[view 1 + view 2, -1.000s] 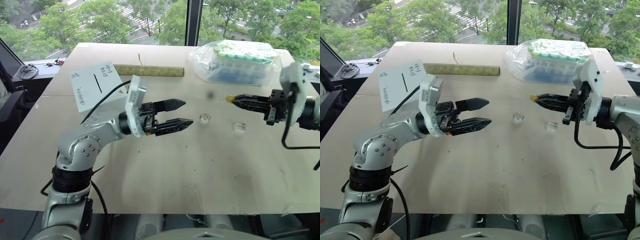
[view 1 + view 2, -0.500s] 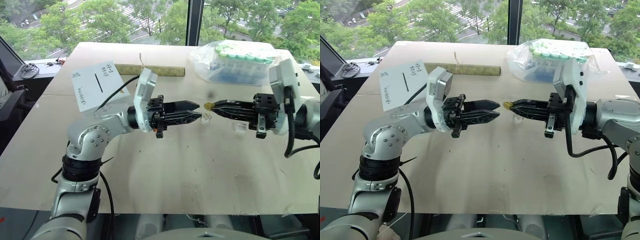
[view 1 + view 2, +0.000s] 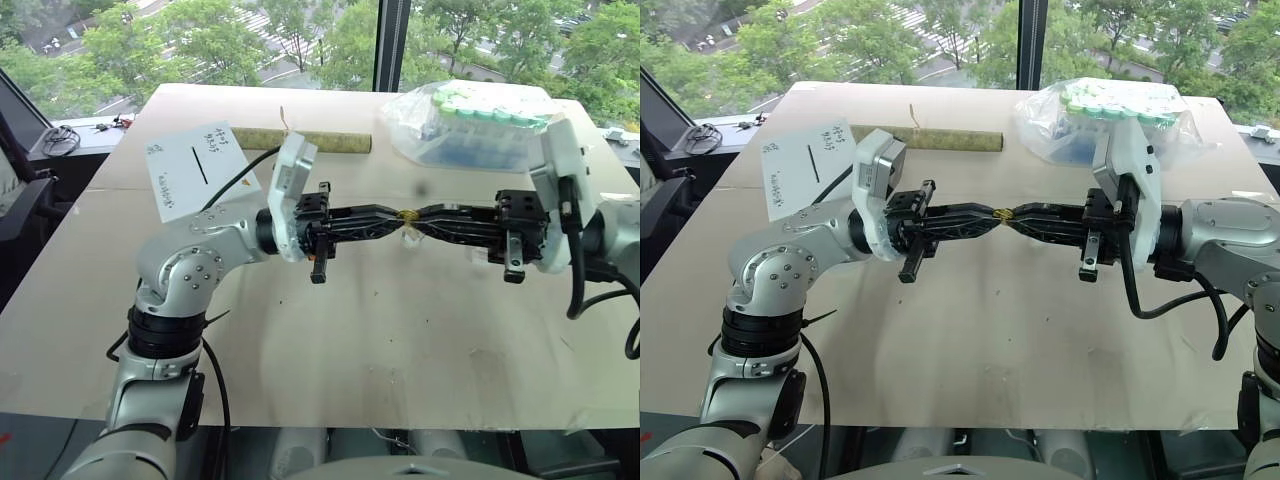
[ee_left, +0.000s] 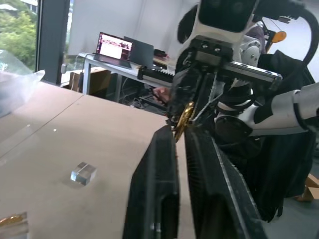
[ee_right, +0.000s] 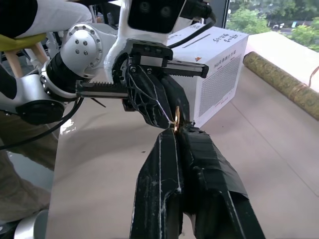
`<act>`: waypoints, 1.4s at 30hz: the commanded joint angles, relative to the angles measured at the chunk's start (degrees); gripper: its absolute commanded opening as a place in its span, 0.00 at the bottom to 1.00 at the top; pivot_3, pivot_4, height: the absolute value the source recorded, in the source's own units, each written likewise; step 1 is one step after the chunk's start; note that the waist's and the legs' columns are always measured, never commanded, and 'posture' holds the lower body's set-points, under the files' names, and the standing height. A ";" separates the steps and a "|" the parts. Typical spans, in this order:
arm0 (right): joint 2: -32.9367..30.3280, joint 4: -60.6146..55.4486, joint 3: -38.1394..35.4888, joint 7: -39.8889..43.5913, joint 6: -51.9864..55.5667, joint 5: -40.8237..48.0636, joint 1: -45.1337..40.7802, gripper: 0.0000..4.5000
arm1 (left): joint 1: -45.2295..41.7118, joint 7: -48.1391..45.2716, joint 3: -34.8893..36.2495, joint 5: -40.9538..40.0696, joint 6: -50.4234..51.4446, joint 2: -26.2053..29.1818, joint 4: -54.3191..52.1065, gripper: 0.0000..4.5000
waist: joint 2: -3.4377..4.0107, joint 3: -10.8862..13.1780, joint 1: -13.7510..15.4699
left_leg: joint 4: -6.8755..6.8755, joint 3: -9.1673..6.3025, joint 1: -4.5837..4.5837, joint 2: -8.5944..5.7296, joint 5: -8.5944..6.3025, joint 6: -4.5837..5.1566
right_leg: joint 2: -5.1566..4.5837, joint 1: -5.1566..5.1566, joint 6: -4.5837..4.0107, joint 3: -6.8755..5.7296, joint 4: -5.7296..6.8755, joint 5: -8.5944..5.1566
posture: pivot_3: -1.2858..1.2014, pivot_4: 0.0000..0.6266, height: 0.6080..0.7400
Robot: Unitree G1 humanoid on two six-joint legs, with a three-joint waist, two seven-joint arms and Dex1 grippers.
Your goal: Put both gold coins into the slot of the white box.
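Observation:
Above the middle of the table my left gripper (image 3: 398, 215) and right gripper (image 3: 419, 215) meet tip to tip. One gold coin (image 3: 408, 214) stands on edge between them. The right gripper's fingers are shut on it, seen close in the right wrist view (image 5: 175, 119). The left fingers (image 4: 167, 149) are closed on the coin's (image 4: 183, 118) other edge. A second gold coin (image 4: 10, 219) lies on the table by a clear plastic piece. The white box (image 3: 190, 170) stands at the far left of the table, its black slot (image 3: 203, 165) on the top face.
A clear bag of green-capped tubes (image 3: 480, 120) sits at the back right. A cardboard roll (image 3: 300, 140) lies along the back. A small clear plastic cube (image 4: 83, 173) rests on the table below the grippers. Windows stand behind the table's far edge.
The right gripper carried the coin leftward to the left gripper. The left gripper, open a second ago, has closed its fingers on the coin.

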 commanded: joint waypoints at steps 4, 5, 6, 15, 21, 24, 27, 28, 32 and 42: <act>-0.86 -0.90 0.46 -0.02 -2.05 0.58 -1.30 0.00 | -1.36 0.07 0.40 -0.43 -0.25 -0.46 -1.51 0.12 | 0.00 0.00 0.00 | 0.00 0.00 0.00 0.00 0.00 0.00 | 0.00 0.00 0.00 0.00 0.00 0.00 | 0.52 0.24 1.00; -0.85 -0.89 0.56 -0.04 -2.12 0.58 -1.32 0.00 | -1.40 0.02 0.40 -0.42 -0.24 -0.48 -1.48 0.12 | 0.00 0.00 0.00 | 0.00 0.00 0.00 0.00 0.00 0.00 | 0.00 0.00 0.00 0.00 0.00 0.00 | 0.52 0.24 1.00; -0.84 -0.89 0.68 -0.05 -2.20 0.56 -1.32 0.00 | -1.44 -0.05 0.39 -0.43 -0.22 -0.50 -1.45 0.12 | 0.00 0.00 0.00 | 0.00 0.00 0.00 0.00 0.00 0.00 | 0.00 0.00 0.00 0.00 0.00 0.00 | 0.52 0.24 1.00; -0.56 -0.94 1.27 -0.42 -2.84 0.87 -1.21 0.00 | -1.45 -1.14 0.33 -1.05 0.52 -0.31 -1.25 0.00 | -0.01 0.00 0.00 | 0.00 0.00 0.00 0.00 0.00 0.00 | 0.00 0.00 0.00 0.00 0.00 -0.01 | 0.52 0.24 1.00; -0.38 -1.08 0.98 -0.12 -2.25 3.84 -0.69 0.00 | -1.08 -0.64 1.14 -1.24 0.73 -0.58 -1.37 0.00 | -0.01 0.00 0.00 | 0.00 -0.01 0.00 0.00 0.00 0.00 | 0.00 0.00 -0.01 0.00 -0.01 -0.01 | 0.52 0.24 1.00; -0.01 0.21 0.06 -0.69 -3.56 2.57 -0.55 0.06 | -0.78 0.98 2.41 -1.64 0.86 -0.66 -1.54 0.00 | -0.01 0.01 0.00 | 0.00 -0.01 0.00 0.01 0.00 0.00 | 0.00 0.00 -0.01 0.00 -0.01 -0.01 | 0.52 0.24 1.00; -1.31 1.27 -1.45 0.69 -5.47 -0.02 0.65 0.06 | 0.03 4.84 4.88 -2.15 0.59 -1.14 -2.07 0.00 | -0.01 0.01 0.02 | 0.00 -0.01 0.00 0.01 0.00 0.00 | 0.00 0.00 -0.01 0.00 -0.01 -0.01 | 0.52 0.24 1.00; -2.04 1.68 -2.26 1.45 -6.29 -1.04 1.42 0.06 | 0.40 7.52 6.20 -2.10 0.13 -1.62 -2.52 0.00 | -0.01 0.01 0.04 | 0.00 -0.02 -0.01 0.01 0.00 0.00 | 0.00 0.00 0.00 0.00 -0.01 -0.01 | 0.52 0.24 1.00; -5.51 2.64 -5.70 5.92 -10.59 -4.78 4.55 0.17 | 1.24 20.89 10.54 -0.05 -0.78 -3.29 -6.06 0.00 | -0.03 0.02 0.09 | -0.02 -0.03 -0.03 0.01 0.00 0.00 | -0.01 0.00 0.01 0.00 -0.05 0.00 | 0.52 0.24 1.00; -6.96 7.30 -4.80 16.85 -22.08 -13.08 5.03 0.70 | -3.62 59.20 12.70 19.64 6.50 -2.28 -15.82 0.00 | -0.28 0.17 0.09 | -0.02 -0.01 0.02 0.00 0.00 0.00 | 0.00 0.02 0.15 0.00 -0.03 0.08 | 0.52 0.24 1.00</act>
